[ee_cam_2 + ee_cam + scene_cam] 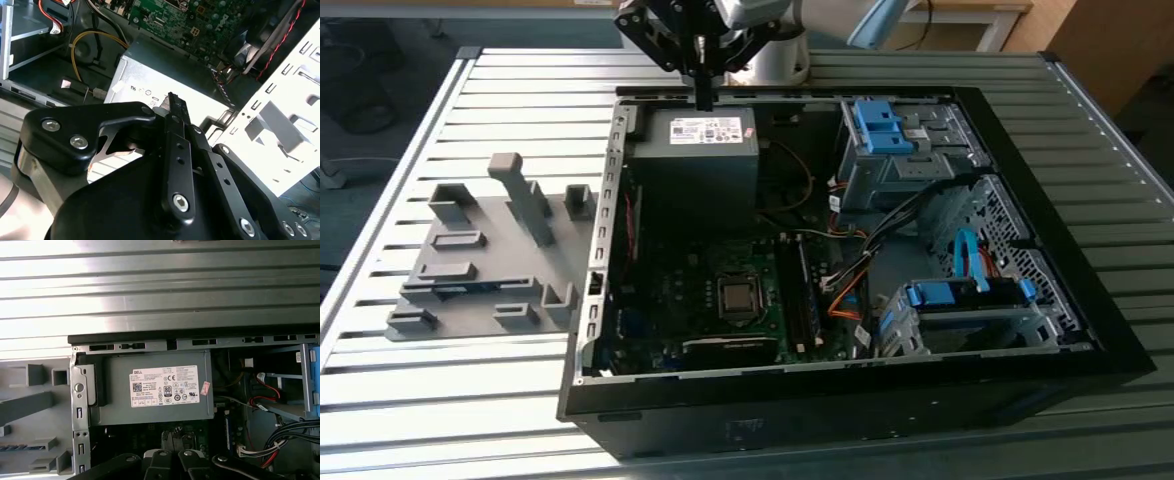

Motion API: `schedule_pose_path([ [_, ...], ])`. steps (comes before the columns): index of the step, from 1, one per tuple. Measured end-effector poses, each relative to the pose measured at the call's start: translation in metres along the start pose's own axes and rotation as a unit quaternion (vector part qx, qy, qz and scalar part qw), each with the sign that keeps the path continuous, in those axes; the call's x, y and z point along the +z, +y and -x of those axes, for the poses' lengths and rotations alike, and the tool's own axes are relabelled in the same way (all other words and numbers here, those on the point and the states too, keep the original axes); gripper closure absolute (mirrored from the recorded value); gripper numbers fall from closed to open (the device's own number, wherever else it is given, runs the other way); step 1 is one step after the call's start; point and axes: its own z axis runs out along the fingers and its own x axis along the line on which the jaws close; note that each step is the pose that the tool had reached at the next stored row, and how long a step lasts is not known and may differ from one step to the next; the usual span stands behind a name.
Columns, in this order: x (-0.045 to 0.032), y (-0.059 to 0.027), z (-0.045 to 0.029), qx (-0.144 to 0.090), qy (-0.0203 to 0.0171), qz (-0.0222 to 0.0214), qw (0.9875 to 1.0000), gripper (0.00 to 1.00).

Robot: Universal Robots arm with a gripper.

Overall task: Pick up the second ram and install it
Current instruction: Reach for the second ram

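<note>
The second ram point(455, 288) is a thin blue-green strip lying in a slot of the grey holder block point(480, 250), on the table at the exterior view's left of the computer case. In the first wrist view the ram point(20, 446) shows as a blue strip in the holder point(30, 405). My gripper point(704, 98) hangs over the back edge of the case, just above the power supply point(700, 135), far from the ram. Its black fingers point(172, 107) are pressed together, shut, with nothing between them.
The open black computer case point(1067, 360) holds the motherboard point(720, 290), blue drive brackets point(881, 125) and loose cables point(854, 280). The power supply's white label point(165, 386) faces the first wrist camera. The slatted metal table point(480, 100) surrounds the case.
</note>
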Motion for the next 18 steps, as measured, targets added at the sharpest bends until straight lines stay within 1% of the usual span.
schedule_pose_path([
  [18, 0.0002, -0.0005, -0.0061, 0.000, 0.0001, -0.0001, 1.0000, 0.89],
])
